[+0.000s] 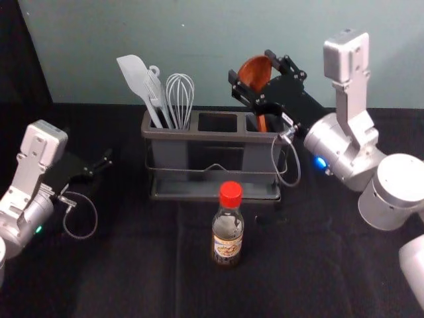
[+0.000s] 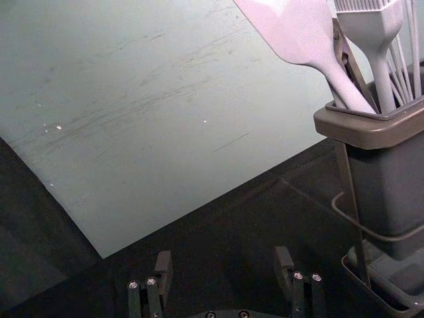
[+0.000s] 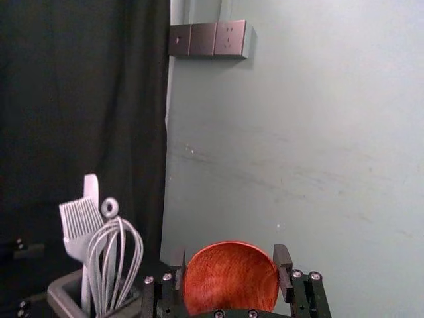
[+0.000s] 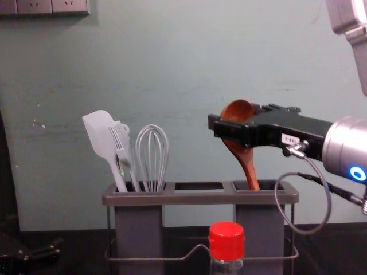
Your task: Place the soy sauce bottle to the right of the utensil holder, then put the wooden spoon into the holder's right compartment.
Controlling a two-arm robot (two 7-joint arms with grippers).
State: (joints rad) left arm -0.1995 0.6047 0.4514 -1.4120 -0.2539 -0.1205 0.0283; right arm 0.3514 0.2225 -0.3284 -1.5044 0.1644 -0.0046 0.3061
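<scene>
Now R grpr [image 1: 250, 65] above holder [image 1: 215, 136] grips spoon [image 4: 238, 109], L grpr [image 1: 105, 161] leftward.

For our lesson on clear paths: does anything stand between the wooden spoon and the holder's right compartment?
Nothing visible does. The wooden spoon has its handle down in the right compartment, with the right gripper holding its bowl above.

Black cloth [image 1: 132, 278], a scuffed wall [image 2: 165, 132] and sockets [image 3: 228, 38] suggest a lab.

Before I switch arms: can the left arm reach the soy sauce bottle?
Probably yes: the open left gripper is empty, and the soy sauce bottle stands in front of the utensil holder, its left side unobstructed.
</scene>
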